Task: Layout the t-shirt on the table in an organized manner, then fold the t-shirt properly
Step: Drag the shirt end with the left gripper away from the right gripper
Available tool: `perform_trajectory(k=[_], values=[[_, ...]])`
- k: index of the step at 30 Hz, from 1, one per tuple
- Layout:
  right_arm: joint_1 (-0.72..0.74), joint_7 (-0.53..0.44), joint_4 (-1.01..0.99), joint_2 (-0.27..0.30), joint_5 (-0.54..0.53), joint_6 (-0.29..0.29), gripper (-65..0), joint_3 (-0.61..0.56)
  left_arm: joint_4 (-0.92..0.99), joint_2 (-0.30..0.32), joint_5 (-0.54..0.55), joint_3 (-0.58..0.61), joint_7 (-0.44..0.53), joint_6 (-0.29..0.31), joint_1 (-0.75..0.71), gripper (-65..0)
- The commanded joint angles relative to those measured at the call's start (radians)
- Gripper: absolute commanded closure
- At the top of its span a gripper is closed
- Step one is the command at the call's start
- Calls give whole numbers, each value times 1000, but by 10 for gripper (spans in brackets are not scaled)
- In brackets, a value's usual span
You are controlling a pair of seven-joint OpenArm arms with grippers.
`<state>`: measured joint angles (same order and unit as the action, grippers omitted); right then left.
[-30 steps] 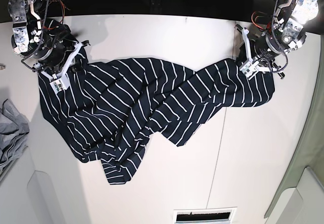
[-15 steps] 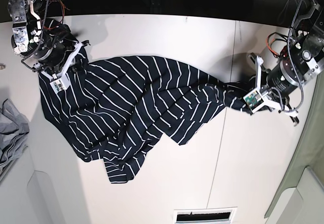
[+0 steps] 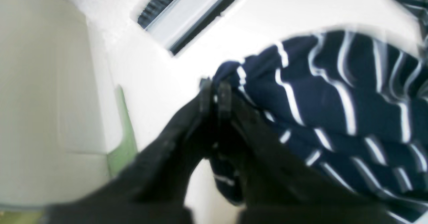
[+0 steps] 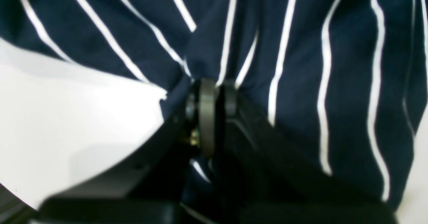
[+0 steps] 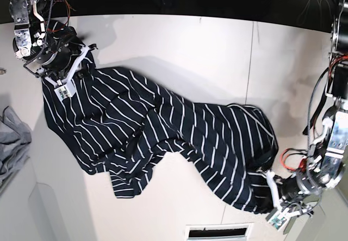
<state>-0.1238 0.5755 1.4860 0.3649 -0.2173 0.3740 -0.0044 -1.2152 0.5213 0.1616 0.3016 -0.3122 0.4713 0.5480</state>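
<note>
Stretched corner to corner: t-shirt [image 5: 163, 137] spanning the bench [image 5: 179, 39], right gripper [image 5: 64, 72] and left gripper [image 5: 274, 197] each pinching opposite ends.

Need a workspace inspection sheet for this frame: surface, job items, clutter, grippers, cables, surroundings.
Surface: white table with a thin dark seam, bare along the far side.
Job's things: t-shirt stretched diagonally between the arms, bunched and wrinkled, not flat.
Clutter: grey garment at the table's edge.
Grippers: right gripper shut on the t-shirt's far corner; left gripper shut on the near corner, by the table's front edge.
Cables: red and black wires on the right arm; red wires near the left wrist.
Surroundings: vent grille at the front edge.
</note>
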Motion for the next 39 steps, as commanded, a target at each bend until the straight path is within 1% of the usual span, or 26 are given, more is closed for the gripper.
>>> perform_trajectory(k=[1, 3, 4, 5, 6, 8, 9, 13, 15, 17, 18, 20, 23, 26, 29, 31, 37, 38, 39], values=[[-2, 28, 2, 0, 12, -4, 0, 1, 57, -14, 20, -6, 19, -10, 58, -124], [-2, 32, 2, -11, 13, -3, 0, 1, 194, -51, 64, -6, 10, -11, 107, -322], [-2, 32, 2, -17, 20, -3, 0, 1, 244, -60, 99, -6, -21, -13, 124, -384], [-2, 31, 2, -23, 19, -4, 0, 1, 280, -66, 146, -6, -76, -23, 137, -397], [-2, 31, 2, -28, 19, -4, 0, 1, 299, -66, 182, -6, -136, -30, 142, -396], [-1, 30, 2, -36, 19, -3, 0, 1, 300, -48, 243, -6, -228, -24, 132, -395], [-1, 26, 2, -36, 18, -3, 0, 1, 294, -33, 307, -6, -255, 1, 124, -394], [-2, 23, 2, -39, 15, -3, 0, 1, 248, 47, 552, -7, -317, 73, 56, -392], [-4, 23, 2, -38, 15, -3, 0, 1, 215, 79, 622, -11, -374, 103, 0, -392], [-3, 23, 2, -38, 15, -3, 0, 1, 193, 98, 658, -19, -404, 122, -68, -392], [-1, 20, 2, -38, 15, -4, -9, 1, 187, 102, 658, -27, -402, 121, -103, -392], [0, 19, 2, -38, 15, -4, -64, 1, 185, 97, 658, -66, -394, 119, -164, -393], [-2, 19, 2, -39, 15, -4, -112, 1, 185, 63, 652, -180, -386, 88, -245, -393], [-1, 19, 2, -39, 14, -4, -116, 1, 185, 8, 624, -290, -386, 86, -293, -393], [-2, 19, 2, -39, -5, -4, -116, 1, 192, -47, 618, -346, -371, 86, -314, -394], [-1, 20, 2, -39, -11, -4, -116, 1, 201, -79, 602, -353, -353, 86, -316, -394], [-2, 23, 2, -39, -11, -4, -116, 1, 202, -167, 488, -352, -307, 85, -315, -390], [-2, 24, 2, -38, -11, -4, -116, 1, 202, -175, 474, -352, -302, 79, -315, -361], [-2, 24, 2, -38, -11, -4, -116, 1, 202, -178, 468, -352, -298, 71, -315, -283]])
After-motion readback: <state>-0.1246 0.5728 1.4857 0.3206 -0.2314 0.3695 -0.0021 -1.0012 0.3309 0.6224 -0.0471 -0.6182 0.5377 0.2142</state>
